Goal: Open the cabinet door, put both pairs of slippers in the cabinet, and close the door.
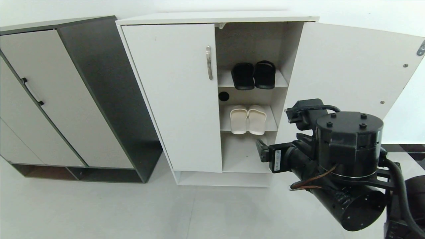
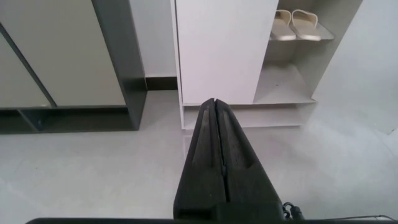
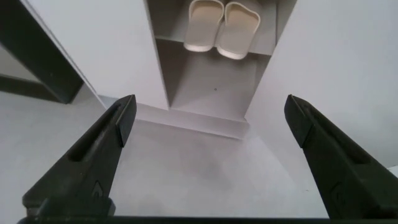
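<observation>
Open door (image 1: 348,66): we lose its outer corner past the head view's right edge.
White slippers (image 3: 221,22): we see their far ends cut off in the right wrist view.
Grey cabinet (image 1: 49,99): we see it cropped at left.
</observation>
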### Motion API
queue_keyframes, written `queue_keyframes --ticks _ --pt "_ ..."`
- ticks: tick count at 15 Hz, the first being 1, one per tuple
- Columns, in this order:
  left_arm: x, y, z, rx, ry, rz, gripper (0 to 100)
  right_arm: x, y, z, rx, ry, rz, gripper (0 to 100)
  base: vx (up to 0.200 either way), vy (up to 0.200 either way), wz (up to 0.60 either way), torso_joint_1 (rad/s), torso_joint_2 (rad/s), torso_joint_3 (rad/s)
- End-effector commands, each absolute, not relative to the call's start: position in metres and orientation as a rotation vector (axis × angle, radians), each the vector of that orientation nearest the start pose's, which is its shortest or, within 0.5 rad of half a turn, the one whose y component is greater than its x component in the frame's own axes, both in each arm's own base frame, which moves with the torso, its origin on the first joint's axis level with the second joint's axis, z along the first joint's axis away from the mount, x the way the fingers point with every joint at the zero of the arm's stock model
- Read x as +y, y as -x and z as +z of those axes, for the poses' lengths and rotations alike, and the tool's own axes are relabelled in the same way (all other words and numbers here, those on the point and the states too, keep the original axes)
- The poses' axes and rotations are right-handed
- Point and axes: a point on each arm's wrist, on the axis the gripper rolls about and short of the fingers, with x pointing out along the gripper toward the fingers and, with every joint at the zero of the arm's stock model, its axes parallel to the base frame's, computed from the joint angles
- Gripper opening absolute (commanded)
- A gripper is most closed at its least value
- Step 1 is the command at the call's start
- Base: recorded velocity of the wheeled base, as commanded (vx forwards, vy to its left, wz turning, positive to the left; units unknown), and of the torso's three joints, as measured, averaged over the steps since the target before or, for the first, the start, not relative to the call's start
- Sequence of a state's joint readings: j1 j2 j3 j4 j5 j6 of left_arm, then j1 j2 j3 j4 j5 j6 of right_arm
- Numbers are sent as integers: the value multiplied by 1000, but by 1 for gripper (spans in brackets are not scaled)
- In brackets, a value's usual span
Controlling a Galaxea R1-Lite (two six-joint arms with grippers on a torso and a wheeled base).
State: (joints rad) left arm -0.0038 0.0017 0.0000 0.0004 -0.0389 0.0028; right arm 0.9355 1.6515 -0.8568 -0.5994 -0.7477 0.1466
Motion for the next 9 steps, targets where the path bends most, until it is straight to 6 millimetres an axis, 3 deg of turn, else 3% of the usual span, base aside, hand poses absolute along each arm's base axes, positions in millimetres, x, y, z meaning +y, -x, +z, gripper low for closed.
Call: queue_keyframes --ticks 1,9 --pt "-1 23 75 5 -3 -41 0 228 -188 207 147 3 176 100 0 0 0 0 0 0" --pt "-1 23 76 3 -3 -41 0 232 -191 203 145 4 176 100 0 0 0 0 0 0"
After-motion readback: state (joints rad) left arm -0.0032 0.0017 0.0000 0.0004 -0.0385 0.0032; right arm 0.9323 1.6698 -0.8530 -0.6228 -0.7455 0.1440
